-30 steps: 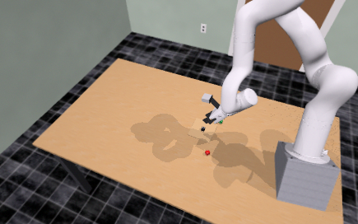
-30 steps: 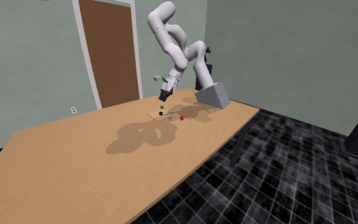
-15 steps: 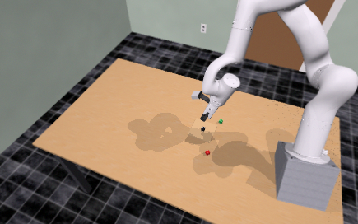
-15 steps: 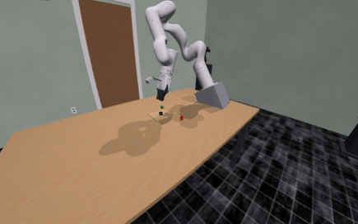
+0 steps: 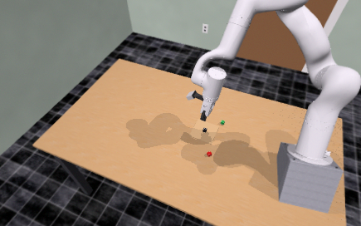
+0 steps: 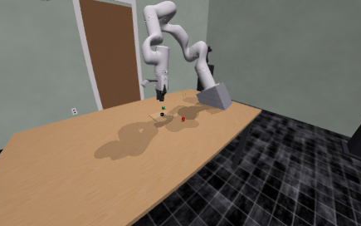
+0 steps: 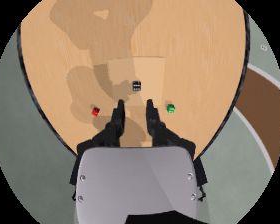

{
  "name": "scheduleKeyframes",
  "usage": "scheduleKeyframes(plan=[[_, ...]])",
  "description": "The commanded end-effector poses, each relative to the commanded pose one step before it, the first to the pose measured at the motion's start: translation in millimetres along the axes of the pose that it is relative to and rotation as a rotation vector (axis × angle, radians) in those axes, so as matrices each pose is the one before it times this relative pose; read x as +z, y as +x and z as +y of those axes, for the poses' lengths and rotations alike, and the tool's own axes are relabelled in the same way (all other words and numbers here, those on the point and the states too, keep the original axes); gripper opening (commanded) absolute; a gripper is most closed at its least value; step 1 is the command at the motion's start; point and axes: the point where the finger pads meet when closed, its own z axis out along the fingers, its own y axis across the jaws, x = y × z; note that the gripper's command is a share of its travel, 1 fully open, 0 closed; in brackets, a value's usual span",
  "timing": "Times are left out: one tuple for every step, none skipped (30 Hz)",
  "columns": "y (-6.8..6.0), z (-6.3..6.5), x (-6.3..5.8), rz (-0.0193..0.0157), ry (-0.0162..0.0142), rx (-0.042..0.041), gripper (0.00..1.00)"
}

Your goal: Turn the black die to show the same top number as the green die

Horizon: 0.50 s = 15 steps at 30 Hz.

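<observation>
The black die (image 5: 204,130) (image 6: 162,113) (image 7: 136,84) lies flat on the pale square mat (image 5: 213,134) (image 6: 156,117) (image 7: 153,71). The green die (image 5: 222,122) (image 6: 163,108) (image 7: 169,107) lies on the table just off the mat's edge. My gripper (image 5: 203,118) (image 6: 160,100) (image 7: 135,106) points straight down and hangs above the mat, a little above the black die. Its fingers stand partly apart with nothing between them. The top faces of the red and green dice are too small to read.
A red die (image 5: 209,154) (image 6: 182,119) (image 7: 95,111) lies on the table off the mat, on the side away from the green die. The robot's grey base (image 5: 308,179) (image 6: 214,96) stands at the table's edge near the mat.
</observation>
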Motion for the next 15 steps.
scheduleKeyframes(plan=[[3.39, 0.86, -1.17, -0.10725, -0.01613, -0.01198, 0.36], [0.04, -0.09, -0.07, -0.00162, 0.00044, -0.00006, 0.36], [0.02, -0.04, -0.03, -0.00062, 0.00017, -0.00002, 0.36], [0.0, -0.01, 0.0, -0.00009, 0.00003, 0.0, 0.36], [0.0, 0.0, 0.0, 0.0, 0.0, 0.0, 1.0], [0.0, 0.0, 0.0, 0.0, 0.0, 0.0, 1.0], [0.0, 0.0, 0.0, 0.0, 0.0, 0.0, 1.0], [0.0, 0.0, 0.0, 0.0, 0.0, 0.0, 1.0], [0.0, 0.0, 0.0, 0.0, 0.0, 0.0, 1.0], [0.0, 0.0, 0.0, 0.0, 0.0, 0.0, 1.0], [0.0, 0.0, 0.0, 0.0, 0.0, 0.0, 1.0], [0.0, 0.0, 0.0, 0.0, 0.0, 0.0, 1.0], [0.0, 0.0, 0.0, 0.0, 0.0, 0.0, 1.0], [0.0, 0.0, 0.0, 0.0, 0.0, 0.0, 1.0], [0.0, 0.0, 0.0, 0.0, 0.0, 0.0, 1.0]])
